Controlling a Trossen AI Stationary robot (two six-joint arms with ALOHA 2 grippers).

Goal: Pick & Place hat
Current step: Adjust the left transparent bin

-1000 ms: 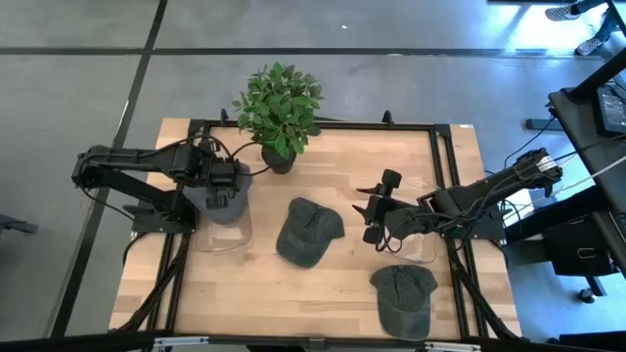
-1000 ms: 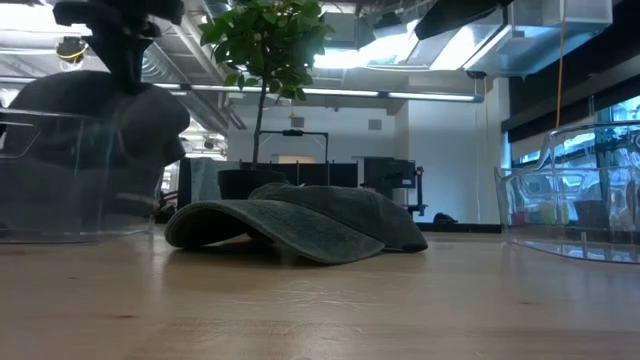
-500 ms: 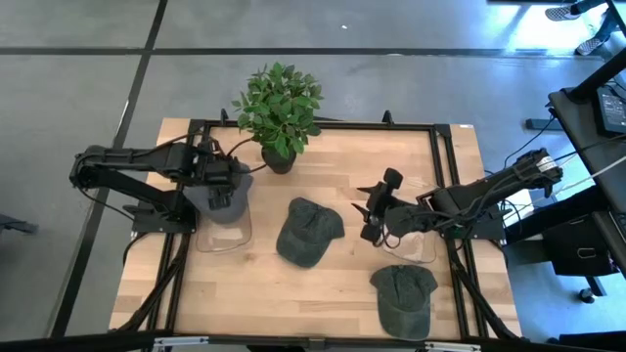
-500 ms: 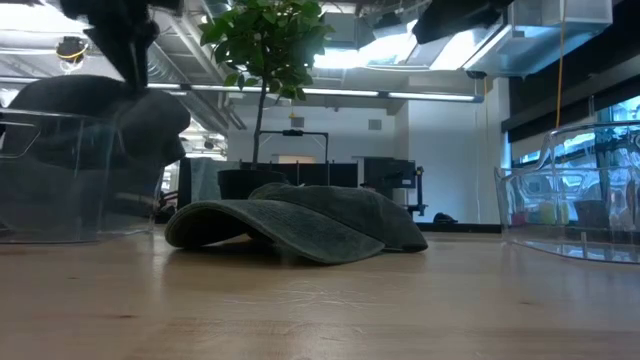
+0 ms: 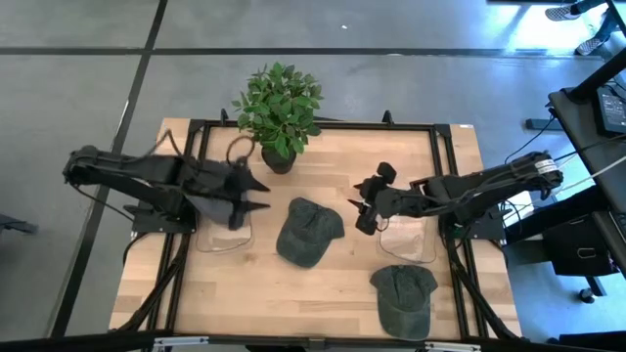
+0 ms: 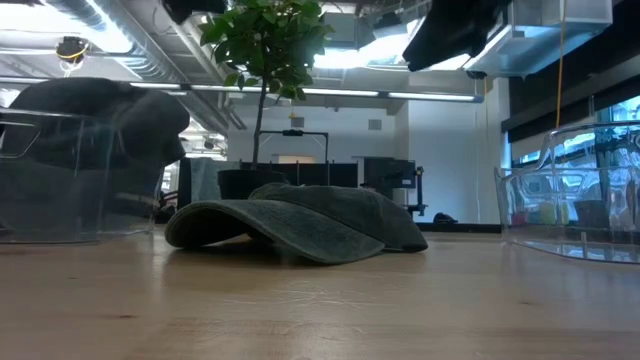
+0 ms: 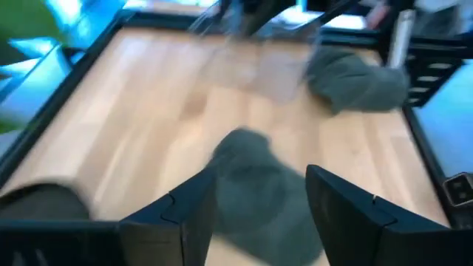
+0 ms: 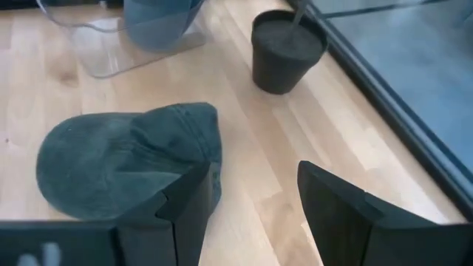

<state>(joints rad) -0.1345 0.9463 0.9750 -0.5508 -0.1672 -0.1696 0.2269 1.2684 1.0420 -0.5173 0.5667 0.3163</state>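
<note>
A clear bin [image 5: 223, 223] sits at the table's left side with a grey-blue hat [image 6: 95, 120] inside it, the crown rising above the rim. The left gripper [image 5: 252, 194] hangs just beside this bin toward the table's middle, fingers spread and empty. A second clear bin [image 5: 411, 240] on the right side looks empty. The right gripper [image 5: 360, 200] hovers beside it, above the bare wood, its fingers apart with nothing between them. One loose cap [image 5: 307, 231] lies flat in the middle of the table [image 5: 333, 284], between the two grippers. Another cap [image 5: 404, 298] rests near the front right edge. A potted plant [image 5: 279, 112] stands at the back.
</note>
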